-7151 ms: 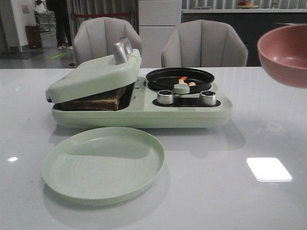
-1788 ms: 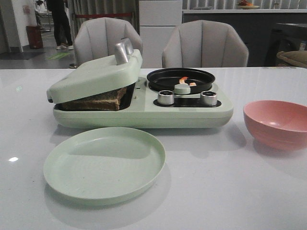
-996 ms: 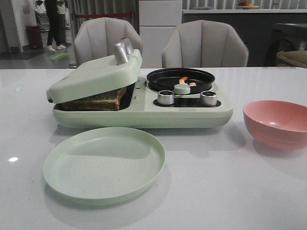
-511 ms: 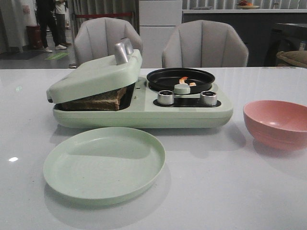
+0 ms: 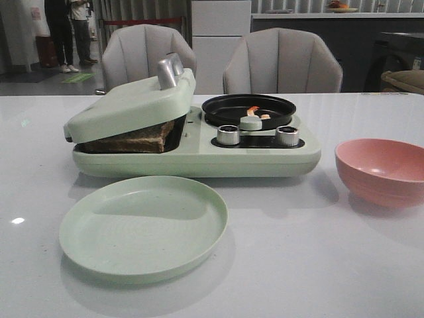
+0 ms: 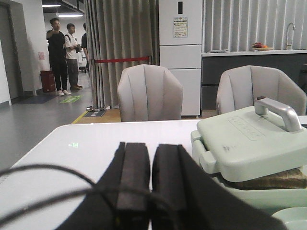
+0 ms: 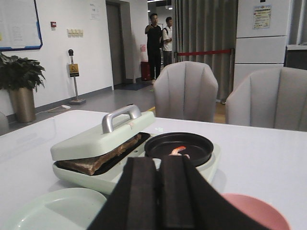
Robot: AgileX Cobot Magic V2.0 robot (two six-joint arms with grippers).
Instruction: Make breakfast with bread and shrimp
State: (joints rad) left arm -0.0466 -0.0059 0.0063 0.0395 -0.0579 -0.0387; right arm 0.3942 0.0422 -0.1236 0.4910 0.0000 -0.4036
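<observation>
The bread lies in the left tray of a pale green breakfast maker, and the hinged lid rests tilted on top of it. The shrimp, small orange-pink pieces, sit in the round black pan on the maker's right side. Neither gripper shows in the front view. My left gripper is shut on nothing, held off to the left of the maker beside the lid and bread. Also shut and empty, my right gripper hangs in front of the maker, facing the shrimp and bread.
A round pale green plate lies in front of the maker. To the right of the maker stands a pink bowl. Two silver knobs line the maker's front. Two grey chairs stand behind the table.
The pink bowl, up in the air at the right edge 7.2 s ago, now stands on the table. Over the last second only people in the background and my right gripper moved.
</observation>
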